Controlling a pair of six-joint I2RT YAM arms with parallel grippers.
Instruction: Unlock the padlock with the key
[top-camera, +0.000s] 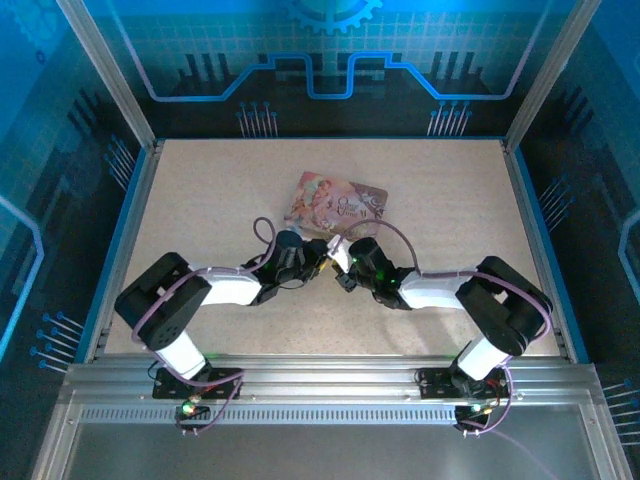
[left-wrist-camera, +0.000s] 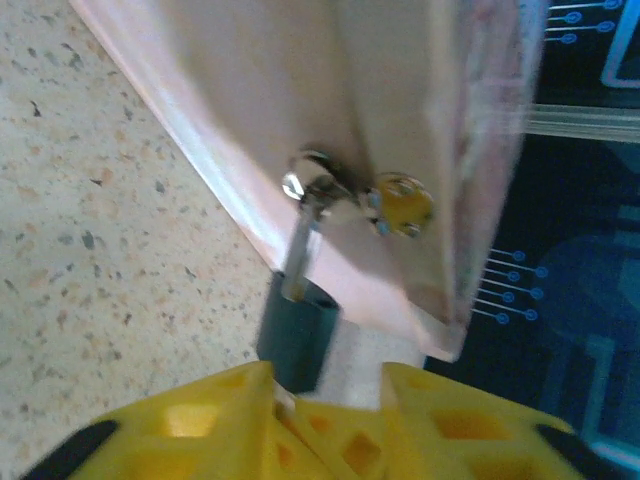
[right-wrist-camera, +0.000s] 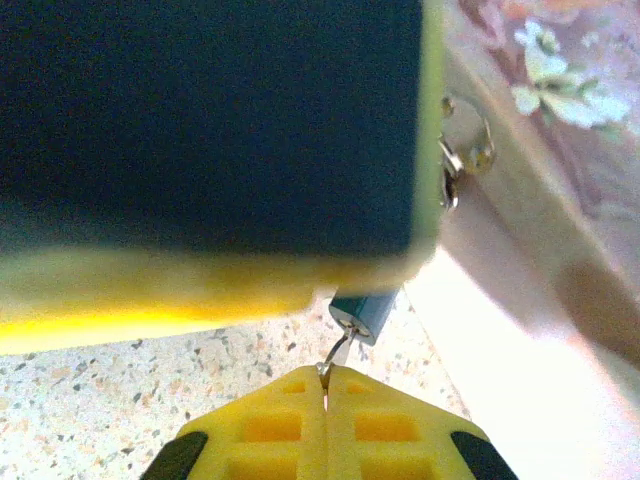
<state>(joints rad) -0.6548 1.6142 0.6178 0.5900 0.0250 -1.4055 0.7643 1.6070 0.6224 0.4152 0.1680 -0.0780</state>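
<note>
Blue-green was the small body of the padlock (left-wrist-camera: 297, 340), which sat at the pale side wall of the pink tin (left-wrist-camera: 400, 90), next to the speckled table (left-wrist-camera: 90, 250). Its thin shackle (left-wrist-camera: 305, 240) went up from the body into a shiny hasp (left-wrist-camera: 318, 185) on this wall, and a small yellow knob (left-wrist-camera: 403, 203) sat just beside the hasp.

The left gripper (left-wrist-camera: 328, 372) had its two yellow fingers (left-wrist-camera: 200, 420) apart, one on each side of the padlock's body. The body was narrower than the gap, and a pale strip showed between it and one finger. So the jaws stood open and did not clamp the padlock.

In the right wrist view, the right gripper (right-wrist-camera: 325, 375) had its yellow fingers pressed together with no gap. They pinched the key (right-wrist-camera: 336, 357), a very thin metal sliver. The key rose from the fingertips to the lower end of the padlock (right-wrist-camera: 362, 312) and touched it there. How deep it sat inside I could not tell. A big blurred dark block (right-wrist-camera: 200, 120) with a yellow rim was very close to this camera.

From above, the left gripper (top-camera: 322, 255) and the right gripper (top-camera: 345, 270) met tip to tip at the near edge of the tin (top-camera: 335, 200), which lay flat with its painted lid up.
</note>
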